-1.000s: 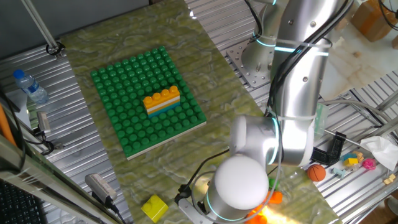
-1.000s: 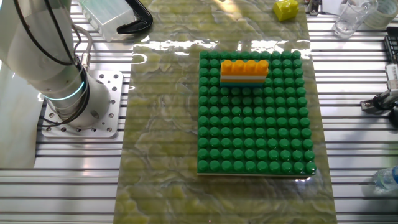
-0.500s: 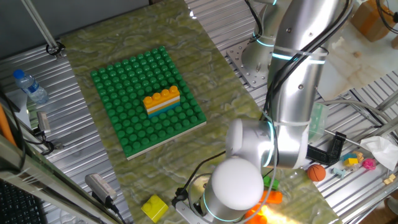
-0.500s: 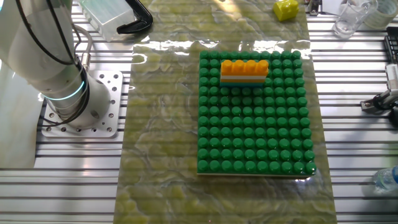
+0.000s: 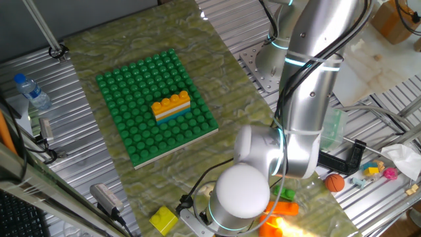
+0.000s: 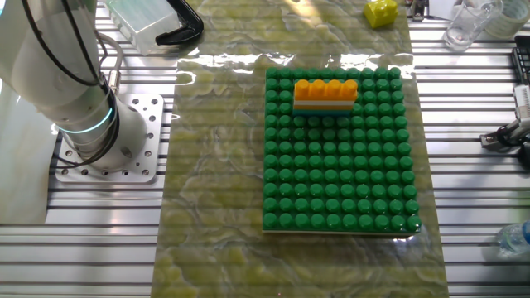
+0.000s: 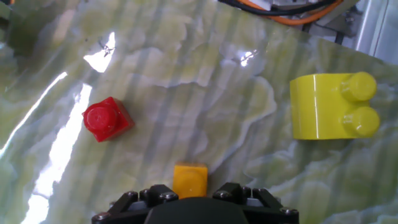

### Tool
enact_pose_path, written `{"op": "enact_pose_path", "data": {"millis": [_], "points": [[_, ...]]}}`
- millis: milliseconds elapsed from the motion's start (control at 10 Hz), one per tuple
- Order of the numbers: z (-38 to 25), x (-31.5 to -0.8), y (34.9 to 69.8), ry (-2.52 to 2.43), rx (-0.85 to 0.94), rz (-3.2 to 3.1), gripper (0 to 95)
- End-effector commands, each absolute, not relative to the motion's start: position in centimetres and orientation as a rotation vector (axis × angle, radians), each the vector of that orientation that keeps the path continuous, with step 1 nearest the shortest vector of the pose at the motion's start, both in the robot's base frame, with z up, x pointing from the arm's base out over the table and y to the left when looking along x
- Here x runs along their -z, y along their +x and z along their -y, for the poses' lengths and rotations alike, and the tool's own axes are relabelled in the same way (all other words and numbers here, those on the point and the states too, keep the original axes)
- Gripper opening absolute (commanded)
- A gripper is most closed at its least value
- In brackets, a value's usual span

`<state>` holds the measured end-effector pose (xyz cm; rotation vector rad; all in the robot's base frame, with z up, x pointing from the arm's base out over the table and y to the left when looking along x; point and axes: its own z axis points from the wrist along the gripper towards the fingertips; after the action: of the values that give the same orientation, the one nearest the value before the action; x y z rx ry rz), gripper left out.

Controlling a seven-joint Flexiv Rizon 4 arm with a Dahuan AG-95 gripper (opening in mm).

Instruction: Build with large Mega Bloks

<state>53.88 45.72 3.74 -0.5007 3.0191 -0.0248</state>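
The gripper only shows as a dark mount at the bottom edge of the hand view, fingertips out of frame, so I can't tell if it's spread or clamped. A small yellow-orange block sits right up against that mount; whether it's being held, no idea.

On the marbled green mat in the hand view there's a little red single-stud brick off to the left, and a yellow two-stud brick lying on its side over by the right edge, studs pointing right. The two are well apart.

The green studded baseplate lies on the mat, and the build so far is a four-stud orange bar stacked on white and cyan layers, near the baseplate's far edge in the other fixed view. The arm hangs over the mat's near corner in the one fixed view, blocking the hand. A yellow brick shows at that mat edge, beside the arm.
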Motion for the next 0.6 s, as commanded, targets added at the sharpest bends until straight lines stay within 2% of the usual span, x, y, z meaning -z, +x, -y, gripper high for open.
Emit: {"op": "enact_pose_path", "data": {"millis": [100, 400, 500, 600], "points": [[-45.8, -3.8, 53.9, -0.491, 0.029, -3.028, 57.0], [-45.8, -3.1, 54.1, -0.480, 0.028, -3.038, 57.0], [-45.8, -2.8, 54.0, -0.472, 0.027, -3.040, 38.0], [-45.7, -2.5, 54.1, -0.467, 0.029, -3.041, 38.0]]}}
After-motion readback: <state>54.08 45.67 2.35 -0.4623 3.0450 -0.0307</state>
